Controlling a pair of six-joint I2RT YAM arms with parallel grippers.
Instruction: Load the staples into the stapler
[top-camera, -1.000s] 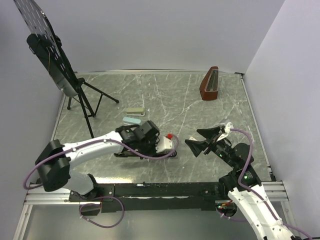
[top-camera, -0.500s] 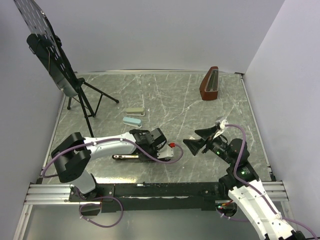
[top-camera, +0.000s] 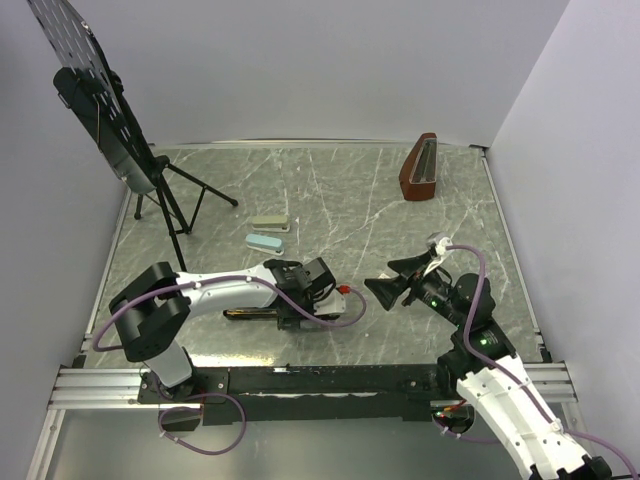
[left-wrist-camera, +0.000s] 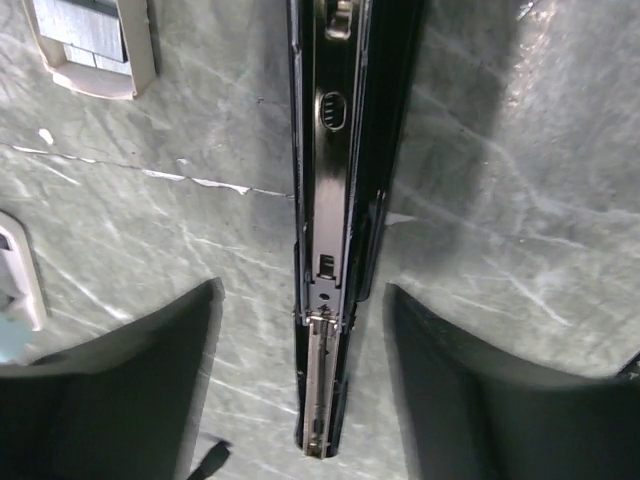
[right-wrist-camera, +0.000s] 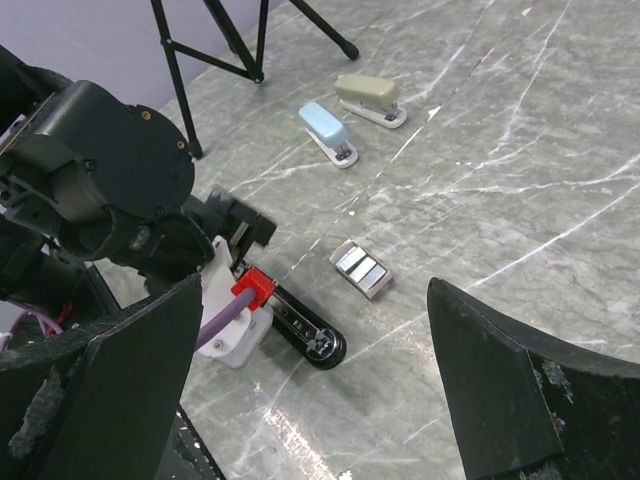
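While the overhead view takes in the whole bay, the table (top-camera: 400, 230) registers as a grey-green marbled top with pale veins, enclosed by plain pale-lilac walls (top-camera: 330, 70) at the back and both sides.

Upper left: black music stand (top-camera: 110, 130) on a tripod.

Upper right: brown metronome (top-camera: 418, 168), upright.

Centre, above the arms: grey-green stapler (top-camera: 270, 223) and, just below it, light-blue stapler (top-camera: 265, 241), close together but not touching.

Lower centre: black stapler (top-camera: 252, 314), lying flat and opened, its silvery rail exposed in the left wrist view.

Left gripper (top-camera: 300, 297): directly over the black stapler, jaws spread wide, one finger (left-wrist-camera: 130, 390) on each side of the rail, neither touching it, nothing held.

Staple box (right-wrist-camera: 362, 268): whitish, open, on the table near the black stapler's rounded end. The staples (left-wrist-camera: 85, 25) show as grey metal strips inside.

Right gripper (top-camera: 384, 288): lower right of centre, clear of the surface, jaws fully apart, empty.
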